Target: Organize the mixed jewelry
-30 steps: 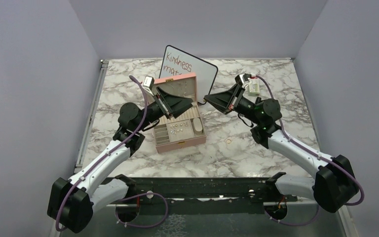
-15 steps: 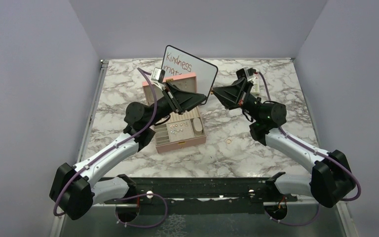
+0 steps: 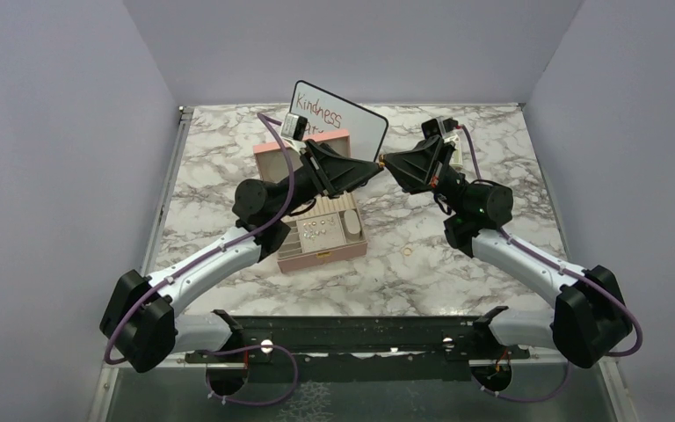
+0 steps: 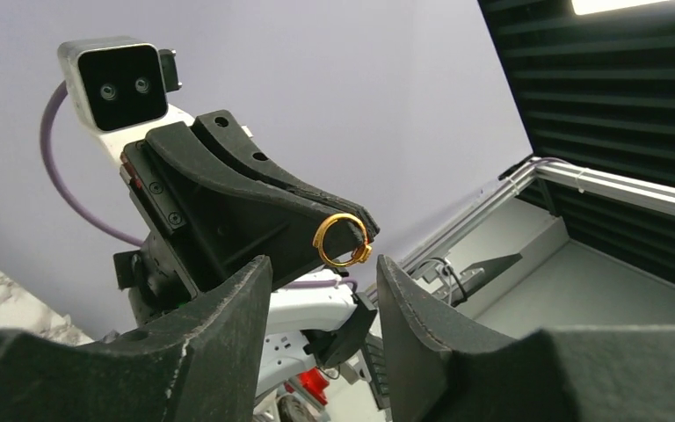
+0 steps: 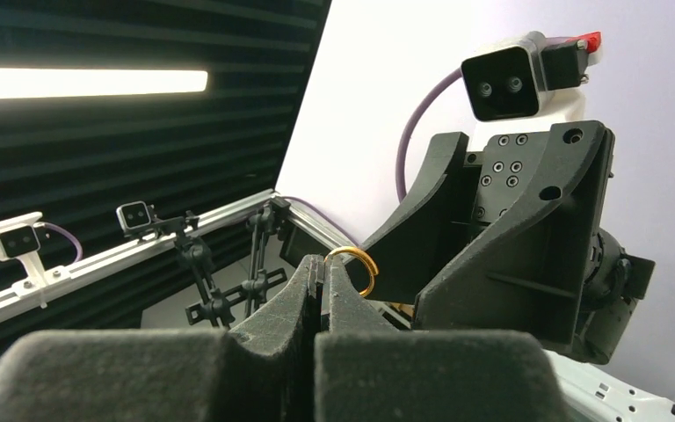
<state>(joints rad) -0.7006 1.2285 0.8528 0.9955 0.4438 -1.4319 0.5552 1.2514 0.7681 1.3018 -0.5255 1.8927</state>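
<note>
My right gripper [image 3: 388, 161] is raised above the table and shut on a small gold ring [image 5: 371, 264], which sticks out of its closed fingertips [image 5: 312, 268]. My left gripper [image 3: 372, 165] is open and empty, also raised, and its tips point at the right gripper's tips and nearly meet them. In the left wrist view the ring [image 4: 359, 255] hangs just above and beyond the gap between my open left fingers [image 4: 246, 281]. Several tiny gold pieces [image 3: 315, 229] lie in the tray of the open pink box [image 3: 321, 253]. One more gold ring [image 3: 407, 251] lies on the marble.
A white sign with handwriting [image 3: 352, 121] leans behind the pink box's lid [image 3: 274, 151]. A pale oval pad [image 3: 352, 226] sits in the box's right compartment. Purple walls close in the table on the left, back and right.
Both grippers have risen and closed in on each other. The left one swung up and right from over the box, and the right one rose with the ring, until their tips almost touch.
</note>
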